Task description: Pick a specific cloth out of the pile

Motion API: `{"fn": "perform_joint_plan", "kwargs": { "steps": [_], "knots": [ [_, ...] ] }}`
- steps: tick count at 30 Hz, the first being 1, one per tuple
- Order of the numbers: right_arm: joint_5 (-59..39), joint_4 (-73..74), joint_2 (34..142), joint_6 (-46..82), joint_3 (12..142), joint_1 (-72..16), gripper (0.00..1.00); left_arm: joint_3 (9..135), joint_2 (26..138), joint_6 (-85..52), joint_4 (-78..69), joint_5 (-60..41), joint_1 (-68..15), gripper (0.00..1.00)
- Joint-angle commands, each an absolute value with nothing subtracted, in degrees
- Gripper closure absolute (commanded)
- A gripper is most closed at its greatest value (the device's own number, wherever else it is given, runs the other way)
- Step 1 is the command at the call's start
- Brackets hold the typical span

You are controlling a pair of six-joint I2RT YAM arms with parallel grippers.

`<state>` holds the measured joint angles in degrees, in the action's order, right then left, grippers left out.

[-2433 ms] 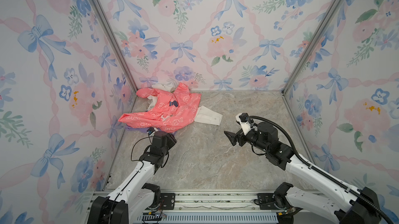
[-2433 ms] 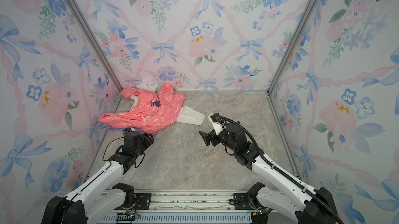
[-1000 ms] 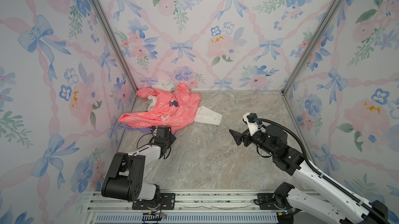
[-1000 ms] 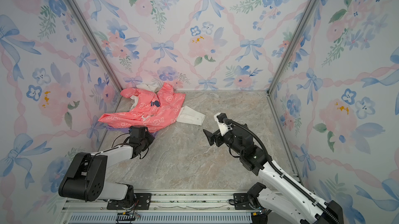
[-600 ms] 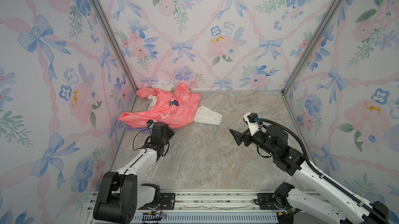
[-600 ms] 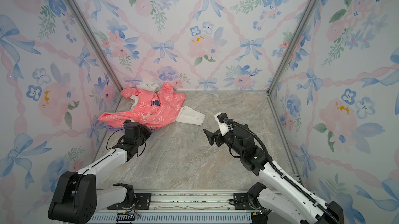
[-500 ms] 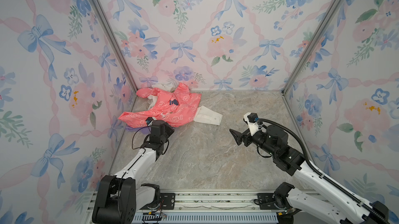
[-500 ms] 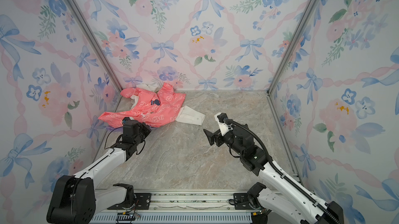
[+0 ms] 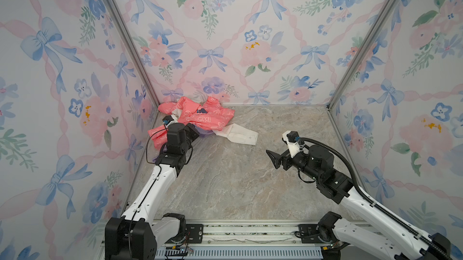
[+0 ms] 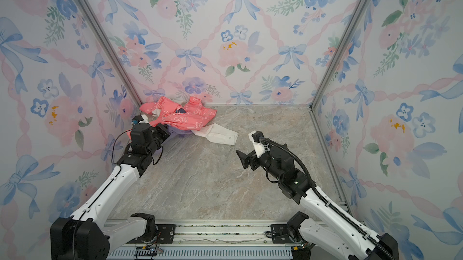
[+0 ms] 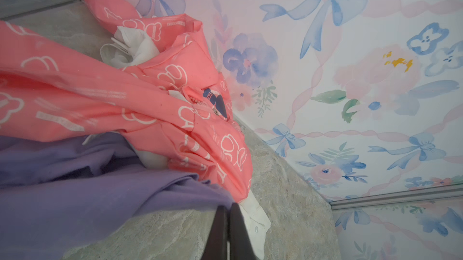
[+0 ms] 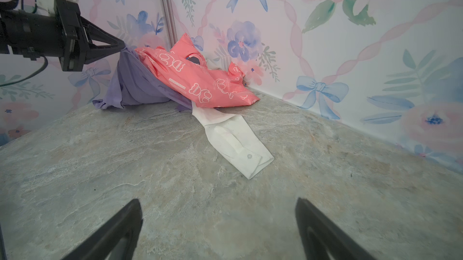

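"EAR" on dark-blue jacket patch (image 11: 217,103)

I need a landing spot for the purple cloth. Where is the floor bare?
Bare: the marble floor from the white sleeve forward to the front rail, and the back-right corner. Crowded: the back-left corner, where the pink jacket overlies the purple cloth in the left gripper.

The cloth (image 12: 135,83) is plain purple. The jacket (image 9: 200,118) is pink with white outline shapes and a dark blue patch. The shirt (image 9: 238,134) is white. The surface (image 9: 238,183) is streaky grey. The walls (image 9: 225,33) show blue bows and pink flowers.
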<state>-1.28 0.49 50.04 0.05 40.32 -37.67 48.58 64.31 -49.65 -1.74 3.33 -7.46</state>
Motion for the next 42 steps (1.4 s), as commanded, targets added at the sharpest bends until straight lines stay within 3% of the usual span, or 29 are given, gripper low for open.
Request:
{"fn": "perform_joint_plan", "kwargs": {
  "steps": [1, 24, 35, 42],
  "knots": [
    [-1.71, -0.34, 49.75, 1.24, 39.91, -38.41, 0.03, 52.96, 63.38, -47.34, -2.92, 2.28, -7.03, 1.0],
    [-1.16, -3.12, 46.71, 1.39, 38.78, -38.56, 0.03, 79.01, 70.26, -44.97, 0.04, -1.74, -6.58, 1.0],
    [-2.66, -0.85, 50.81, 2.59, 39.46, -39.14, 0.03, 67.97, 67.4, -42.4, 0.0, -0.94, -14.68, 1.0],
    [-1.66, 0.68, 53.16, 2.89, 39.99, -40.41, 0.03, 57.07, 68.42, -40.11, -0.09, 0.98, -27.02, 1.0]
  ]
}}
